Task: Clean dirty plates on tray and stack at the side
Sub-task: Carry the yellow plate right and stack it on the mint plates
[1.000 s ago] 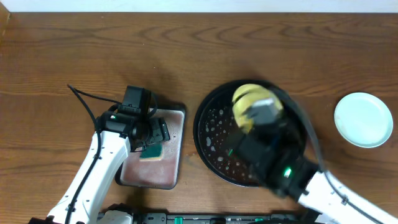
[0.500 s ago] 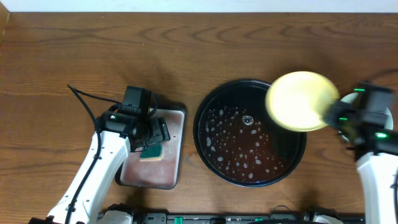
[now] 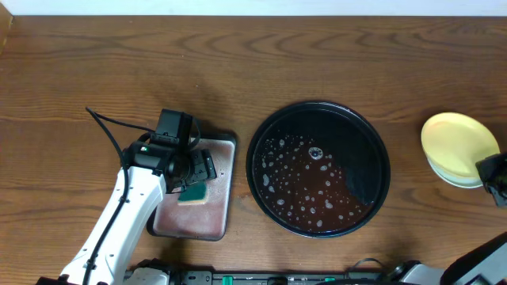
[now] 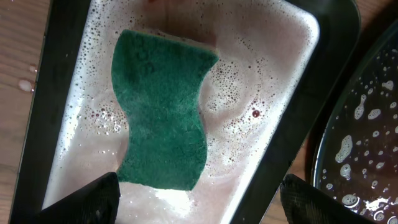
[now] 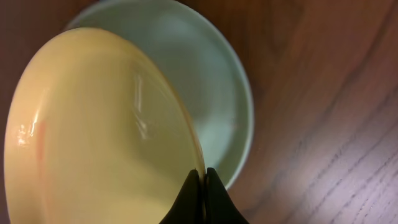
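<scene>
The yellow plate [image 3: 458, 139] is held by its rim in my right gripper [image 3: 489, 169], just over a pale blue-green plate [image 3: 444, 171] on the bare tabletop at the far right. In the right wrist view the gripper [image 5: 202, 177] is shut on the yellow plate [image 5: 93, 137], tilted above the blue-green plate [image 5: 211, 81]. The round black tray [image 3: 318, 168] holds only soapy droplets. My left gripper [image 3: 190, 170] is open over the green sponge [image 4: 165, 112] in the metal pan [image 4: 298, 124], not touching it. A third plate cannot be made out.
The metal pan [image 3: 226, 190] with foamy pinkish water lies left of the tray. The tray's rim [image 4: 367, 143] shows at the right of the left wrist view. A black cable [image 3: 107, 131] runs along the top of the left arm.
My right gripper has carried the yellow plate from above the tray rightward to over the blue-green plate at the table's right side. The left arm has not moved.
</scene>
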`<state>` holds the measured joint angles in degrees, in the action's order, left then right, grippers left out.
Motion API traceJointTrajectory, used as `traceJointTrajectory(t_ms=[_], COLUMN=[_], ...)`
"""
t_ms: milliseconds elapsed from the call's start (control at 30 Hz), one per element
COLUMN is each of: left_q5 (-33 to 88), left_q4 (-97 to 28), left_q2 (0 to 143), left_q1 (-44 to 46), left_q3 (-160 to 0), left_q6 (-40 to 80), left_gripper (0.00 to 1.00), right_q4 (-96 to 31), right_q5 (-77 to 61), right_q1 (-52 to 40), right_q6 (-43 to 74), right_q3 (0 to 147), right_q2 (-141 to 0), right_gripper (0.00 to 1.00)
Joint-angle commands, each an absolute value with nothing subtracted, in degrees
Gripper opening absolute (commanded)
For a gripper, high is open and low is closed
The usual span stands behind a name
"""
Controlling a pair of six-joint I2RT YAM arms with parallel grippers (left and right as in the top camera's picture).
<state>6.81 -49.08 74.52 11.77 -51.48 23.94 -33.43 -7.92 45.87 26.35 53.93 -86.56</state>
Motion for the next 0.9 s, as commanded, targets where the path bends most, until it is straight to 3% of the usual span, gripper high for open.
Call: traceJointTrajectory(t_ms=[0,67,133,233,433,867], left_q5=[6.87,6.87,6.87,6.87,6.87,6.87], left_q4=[-49.23,-49.23,-49.21,-49.23,-49.23,-49.23], left_q2=[74.48,74.48,74.48,74.48,74.48,74.48], left_q1=[11.53,11.53,11.53,11.53,11.53,11.53], left_q3=[-52.95,-52.95,-52.95,-52.95,-52.95,-52.95], left_q6=[23.62,23.62,23.62,23.62,23.62,23.62], left_gripper=[0.83,0.83,0.83,0.83,0.83,0.83], right_q4=[-34.02,-34.02,-34.02,-33.30,-32.56,-46.33], right_q5=[-9.06,-9.08,-9.85,-14.31,-23.05,-30.28], right_q1=[46.28,46.30,46.17,45.17,38.35,10.02], right_q6=[26.04,26.06,26.04,25.93,21.87,4.40], right_q3=[54.92,54.94,55.13,55.20,55.20,55.18], right_q2=[-87.79,-87.46,-86.04,-81.80,-68.88,-51.90], right_gripper=[0.01,0.02,0.21,0.33,0.37,0.31])
